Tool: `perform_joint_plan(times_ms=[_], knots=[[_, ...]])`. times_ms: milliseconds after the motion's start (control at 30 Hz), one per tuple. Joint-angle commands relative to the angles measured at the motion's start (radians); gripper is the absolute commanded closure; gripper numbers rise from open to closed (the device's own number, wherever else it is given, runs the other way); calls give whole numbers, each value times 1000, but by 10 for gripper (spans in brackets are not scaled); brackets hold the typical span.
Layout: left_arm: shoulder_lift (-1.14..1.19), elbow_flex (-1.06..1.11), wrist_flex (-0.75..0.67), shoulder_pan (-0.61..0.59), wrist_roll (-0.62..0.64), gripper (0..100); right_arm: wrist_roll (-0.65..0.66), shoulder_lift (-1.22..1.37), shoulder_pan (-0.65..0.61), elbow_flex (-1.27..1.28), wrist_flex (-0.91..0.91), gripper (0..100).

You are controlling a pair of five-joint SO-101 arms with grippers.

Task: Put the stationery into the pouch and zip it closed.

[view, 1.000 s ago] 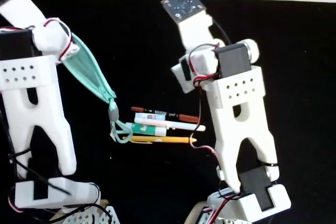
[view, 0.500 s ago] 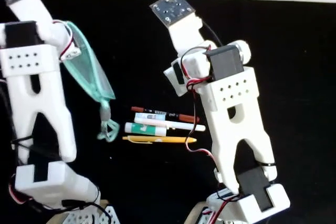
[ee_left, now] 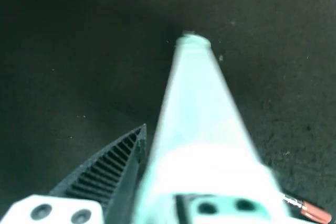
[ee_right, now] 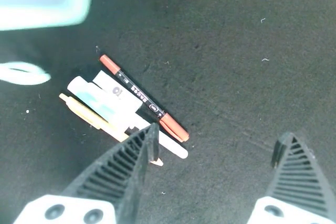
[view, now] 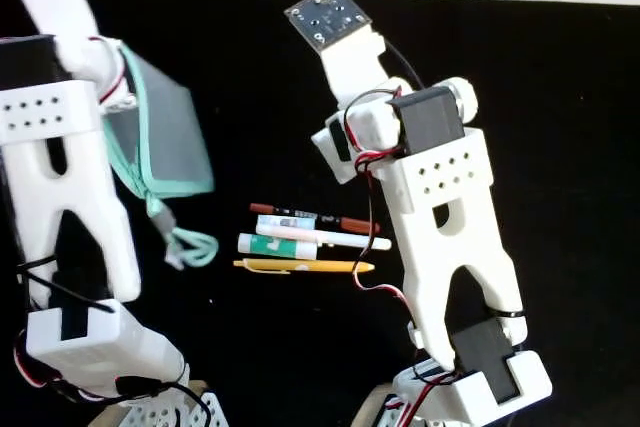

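the left gripper [view: 108, 87], upper left, pinches the teal pouch [view: 168, 142]. the right gripper [ee_right: 215, 145] hangs spread wide over the pens [view: 305, 240] mid-frame.

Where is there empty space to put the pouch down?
Bare table lies to the right of the right arm, and at the back between the pouch and that arm. It is crowded in the middle, where the pens lie beside the pouch's loop.
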Motion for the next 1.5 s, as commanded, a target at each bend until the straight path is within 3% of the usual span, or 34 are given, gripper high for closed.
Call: perform_joint_plan(times_ms=[0, 100, 367, 500, 767, 1100, 1367, 1467], knots=[[-5, -45, 12, -21, -15, 995, 5, -27, -10, -2, -13, 656], [-7, -48, 12, -19, 2, 994, 5, -33, -33, -2, -13, 656], [-7, -50, 6, -21, 198, 994, 3, -35, -185, -4, -44, 656], [-7, -50, 12, -21, 250, 994, -80, -36, -259, -12, -137, 656], [-7, -48, 12, -21, 255, 994, -146, -36, -404, -4, -297, 656], [-7, -48, 14, -21, 249, 994, -166, -24, -561, 39, -291, 653], [-5, -48, 11, -22, 212, 994, -173, -31, -576, 117, -403, 655], [-5, -48, 11, -36, 212, 994, -265, -31, -581, 119, -458, 655]])
